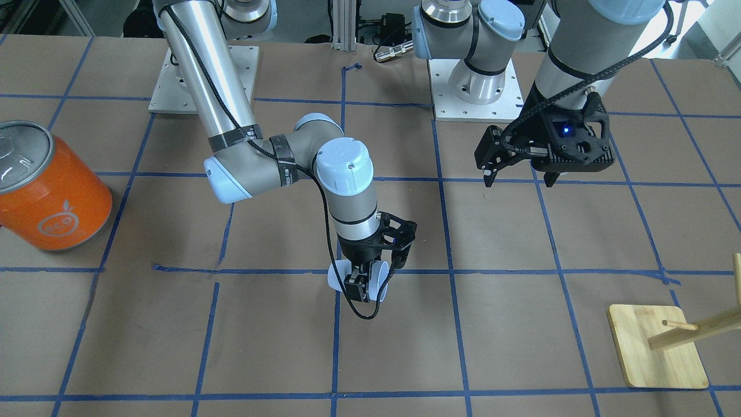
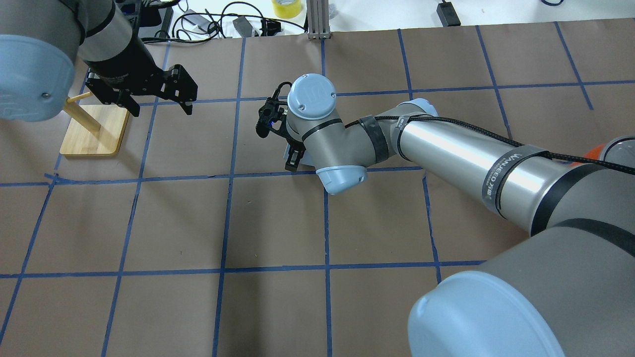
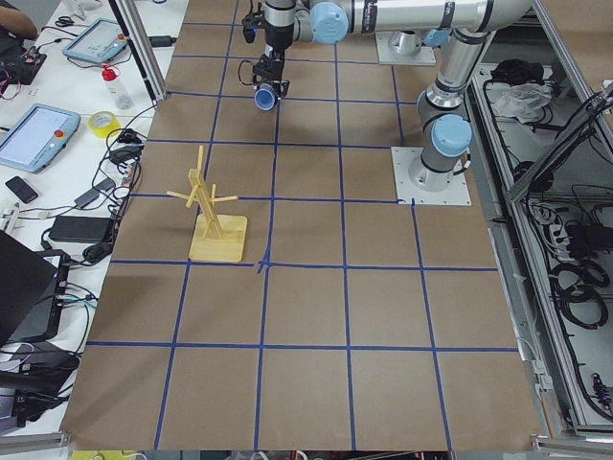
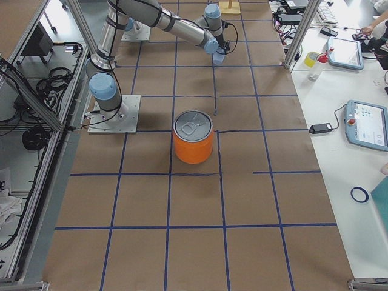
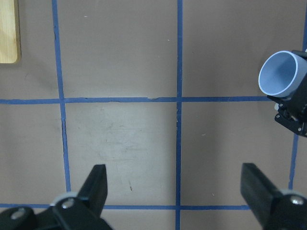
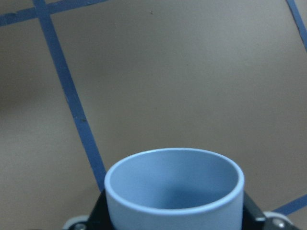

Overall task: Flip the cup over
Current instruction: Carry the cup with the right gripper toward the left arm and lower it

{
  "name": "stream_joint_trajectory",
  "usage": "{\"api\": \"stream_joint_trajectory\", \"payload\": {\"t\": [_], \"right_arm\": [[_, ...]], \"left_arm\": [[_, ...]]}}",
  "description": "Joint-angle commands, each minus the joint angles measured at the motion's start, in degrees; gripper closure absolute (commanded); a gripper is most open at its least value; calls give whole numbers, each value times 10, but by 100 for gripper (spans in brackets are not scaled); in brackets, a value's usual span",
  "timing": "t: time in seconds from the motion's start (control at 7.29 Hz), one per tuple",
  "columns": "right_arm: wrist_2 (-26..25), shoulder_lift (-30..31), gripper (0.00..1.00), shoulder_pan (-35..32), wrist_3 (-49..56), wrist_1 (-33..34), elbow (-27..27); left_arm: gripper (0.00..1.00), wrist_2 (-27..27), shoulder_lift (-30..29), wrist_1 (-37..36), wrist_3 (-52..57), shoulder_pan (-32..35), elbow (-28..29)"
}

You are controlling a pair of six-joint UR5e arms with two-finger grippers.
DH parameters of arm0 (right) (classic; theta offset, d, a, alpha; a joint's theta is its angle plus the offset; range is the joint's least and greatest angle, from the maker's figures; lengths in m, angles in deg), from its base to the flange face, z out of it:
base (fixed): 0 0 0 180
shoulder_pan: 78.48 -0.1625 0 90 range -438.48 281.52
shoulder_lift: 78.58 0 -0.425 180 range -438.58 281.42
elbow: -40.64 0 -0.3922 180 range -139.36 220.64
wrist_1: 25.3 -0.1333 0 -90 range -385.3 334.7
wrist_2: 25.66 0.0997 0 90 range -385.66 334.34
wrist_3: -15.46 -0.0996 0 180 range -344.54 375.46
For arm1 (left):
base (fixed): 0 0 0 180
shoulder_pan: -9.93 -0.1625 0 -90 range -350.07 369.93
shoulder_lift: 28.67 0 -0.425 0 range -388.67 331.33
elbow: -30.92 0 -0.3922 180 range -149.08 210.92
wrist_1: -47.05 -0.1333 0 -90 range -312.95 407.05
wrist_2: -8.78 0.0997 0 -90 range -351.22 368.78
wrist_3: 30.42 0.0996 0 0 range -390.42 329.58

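The pale lavender-blue cup (image 1: 337,277) is gripped in my right gripper (image 1: 359,288) near the table's middle. It lies on its side, low over the table, with its mouth toward my left arm. The right wrist view shows its open rim (image 6: 172,191) close up between the fingers. The left wrist view shows its mouth (image 5: 283,73) at the right edge. It also shows in the exterior left view (image 3: 265,97). My left gripper (image 1: 518,174) hangs open and empty above the table, apart from the cup; its fingers (image 5: 96,184) stand wide apart.
A large orange can (image 1: 49,191) with a silver lid stands on my right side of the table. A wooden peg stand (image 1: 657,347) on a square base sits on my left side, also in the overhead view (image 2: 94,129). Blue tape lines grid the brown table.
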State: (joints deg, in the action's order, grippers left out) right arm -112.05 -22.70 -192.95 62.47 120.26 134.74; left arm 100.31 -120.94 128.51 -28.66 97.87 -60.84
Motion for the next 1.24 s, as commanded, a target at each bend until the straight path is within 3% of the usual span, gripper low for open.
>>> {"api": "stream_joint_trajectory", "payload": {"t": [0.0,0.14,0.41,0.55,1.1], "right_arm": [[2,-1,73,-1,37,-1,0],[4,-1,59,-1,42,-5,0],[9,1,14,-1,41,-14,1],[8,2,10,-1,39,-19,0],[49,54,13,20,33,-46,-15]], "left_arm": [[0,4,2,-5,6,-1,-5],[0,3,2,-8,5,-1,-12],[0,6,0,-11,9,-3,-15],[0,-1,0,-10,8,-7,-12],[0,6,-2,-11,8,-8,-15]]}}
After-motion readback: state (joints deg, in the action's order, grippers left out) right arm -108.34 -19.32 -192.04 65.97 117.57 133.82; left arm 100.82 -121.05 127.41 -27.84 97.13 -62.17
